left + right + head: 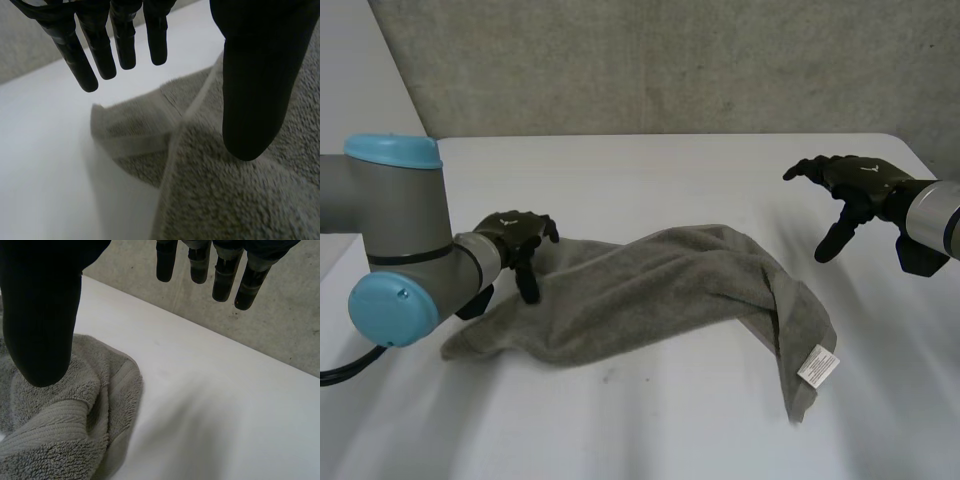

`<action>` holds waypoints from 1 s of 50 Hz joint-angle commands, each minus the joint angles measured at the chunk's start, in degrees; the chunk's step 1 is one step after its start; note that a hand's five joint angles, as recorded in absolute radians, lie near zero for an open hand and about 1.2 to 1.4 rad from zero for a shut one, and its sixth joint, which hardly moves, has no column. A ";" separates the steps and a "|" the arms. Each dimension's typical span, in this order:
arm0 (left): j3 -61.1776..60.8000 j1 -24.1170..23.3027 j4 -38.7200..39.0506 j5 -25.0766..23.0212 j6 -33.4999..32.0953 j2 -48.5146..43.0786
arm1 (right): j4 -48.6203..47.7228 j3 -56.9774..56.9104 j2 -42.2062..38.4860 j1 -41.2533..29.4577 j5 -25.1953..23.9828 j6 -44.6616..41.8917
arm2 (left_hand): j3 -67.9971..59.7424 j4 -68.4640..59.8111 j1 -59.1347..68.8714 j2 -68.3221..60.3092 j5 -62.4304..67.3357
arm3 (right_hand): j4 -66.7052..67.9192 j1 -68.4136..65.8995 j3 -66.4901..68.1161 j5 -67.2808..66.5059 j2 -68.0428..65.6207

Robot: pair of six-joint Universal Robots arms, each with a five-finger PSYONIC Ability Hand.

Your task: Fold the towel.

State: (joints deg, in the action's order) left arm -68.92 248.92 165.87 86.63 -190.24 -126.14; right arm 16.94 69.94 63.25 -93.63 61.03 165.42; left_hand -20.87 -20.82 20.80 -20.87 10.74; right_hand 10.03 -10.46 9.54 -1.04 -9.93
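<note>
towel lies bunched and unfolded mid-table on the white table, long axis roughly left-right. Its left end is flatter. Its right end is twisted into a ridge, with the white label at the near-right corner. left hand is over the towel's left end at the far-left edge: fingers straight and spread, pointing past the hem toward bare table, thumb over the pile, nothing pinched, so released. Whether it touches the cloth or hangs just above it: cannot tell. right hand is up off the table, right of and farther back than the towel's right end, clearly apart from it; fingers loose and extended, thumb held off from them, holding nothing. Key relation: the towel runs from the left hand away to the right, so the left hand is the nearer one, effectively at a corner. The right hand would have to come left and nearer to reach the twisted end. Judgement: fold not begun; the towel likely needs spreading flat first.
</note>
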 commanded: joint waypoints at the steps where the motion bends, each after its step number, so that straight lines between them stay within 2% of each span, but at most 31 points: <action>1: 1.06 0.07 -1.51 -0.05 0.30 -2.88 | -2.17 1.34 -0.14 -0.50 1.37 -0.27 | -4.98 -5.03 5.05 -4.99 5.11 | -0.03 0.46 0.46 1.04 -0.07; 7: 1.68 0.07 -2.22 -0.05 0.30 -4.03 | -2.53 2.05 0.03 -0.50 2.43 -0.36 | -12.05 -12.10 12.13 -12.06 12.18 | -0.03 0.46 0.46 1.04 -0.07; 9: 1.94 0.07 -2.22 -0.05 0.22 -4.20 | -2.71 2.13 0.03 -0.50 2.43 -0.36 | -21.09 -21.13 21.16 -21.09 21.22 | -0.03 0.46 0.46 1.04 -0.07; 10: 1.95 0.07 -2.22 -0.05 0.22 -4.20 | -2.97 2.13 0.03 -0.50 2.43 -0.36 | -21.14 -21.18 21.21 -21.14 21.27 | -0.03 0.46 0.46 1.04 -0.07; 12: 1.95 0.07 -2.22 -0.05 0.13 -4.29 | -3.23 2.13 0.03 -0.50 2.43 -0.36 | -31.68 -31.73 31.75 -31.69 31.81 | -0.03 0.46 0.46 1.04 -0.07; 13: 1.95 0.07 -2.22 -0.05 0.13 -4.29 | -3.32 2.05 0.03 -0.50 2.43 -0.36 | -31.73 -31.78 31.81 -31.74 31.86 | -0.03 0.46 0.46 1.04 -0.07; 14: 1.95 0.07 -2.30 -0.05 -0.13 -4.29 | -3.32 2.05 0.03 -0.50 2.43 -0.36 | -38.40 -38.44 38.47 -38.40 38.53 | -0.03 0.46 0.46 1.04 -0.07; 15: 1.95 0.07 -2.30 -0.05 -0.14 -4.29 | -3.41 1.96 0.03 -0.50 2.43 -0.36 | -38.46 -38.51 38.53 -38.47 38.59 | -0.03 0.46 0.46 1.04 -0.07; 17: 1.95 0.07 -3.00 -0.05 -0.22 -4.20 | -3.41 1.61 -0.06 -0.59 2.43 -0.36 | -52.52 -52.56 52.59 -52.52 52.65 | -0.03 0.46 0.46 1.04 -0.07; 18: 1.95 0.07 -3.01 -0.05 -0.22 -4.20 | -3.41 1.08 -0.23 -0.68 2.43 -0.27 | -52.59 -52.64 52.66 -52.60 52.72 | -0.03 0.46 0.46 1.04 -0.07; 19: 2.03 0.07 -3.62 0.03 -0.40 -3.68 | -3.41 1.08 -0.23 -0.68 2.43 -0.27 | -59.06 -59.11 59.14 -59.07 59.20 | -0.03 0.46 0.46 1.04 -0.07; 23: 2.56 0.07 -5.20 0.03 -0.40 -1.65 | -3.41 -2.16 -1.63 -1.90 2.69 0.08 | -59.13 -59.18 59.20 -59.13 59.26 | -0.03 0.46 0.46 1.04 -0.07; 27: 2.65 -0.11 -5.73 -0.14 -0.40 4.48 | -2.53 -6.39 -4.28 -4.28 2.87 0.52 | -59.13 -59.18 59.20 -59.13 59.26 | -0.03 0.46 0.46 1.04 -0.07; 35: 2.12 -0.98 -5.73 -0.23 -0.66 14.41 | 3.71 -18.96 -11.48 -9.29 1.82 5.80 | -59.13 -59.18 59.20 -59.13 59.26 | -0.03 0.46 0.46 1.04 -0.07; 38: 1.34 -1.51 -5.82 -0.23 -1.27 17.32 | 6.26 -25.29 -15.44 -11.05 0.32 8.78 | -59.13 -59.18 59.20 -59.13 59.26 | -0.03 0.46 0.46 1.04 -0.07; 43: -2.08 -2.74 -5.64 -0.23 -3.73 22.24 | 11.34 -38.79 -25.08 -11.93 -5.03 14.31 | -59.13 -59.18 59.20 -59.13 59.26 | -0.03 0.46 0.46 1.04 -0.07; 49: -7.97 -3.09 -4.16 -0.23 -6.64 27.87 | 14.87 -48.93 -32.84 -11.93 -7.15 18.28 | -59.13 -59.18 59.20 -59.13 59.26 | 0.89 -0.47 1.38 0.11 -0.99; 50: -7.99 -3.09 -4.15 -0.23 -6.64 27.88 | 15.65 -51.72 -35.19 -11.93 -7.58 19.32 | -59.13 -59.18 59.20 -59.13 59.26 | 4.56 -4.13 5.05 -3.55 -4.65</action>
State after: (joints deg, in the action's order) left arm -72.52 246.13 160.53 86.41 -194.75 -102.23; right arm 29.41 28.24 36.03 -105.72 55.56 180.90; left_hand -69.47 -69.72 67.16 -69.51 58.42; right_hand 10.03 -10.48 9.54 -1.03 -9.93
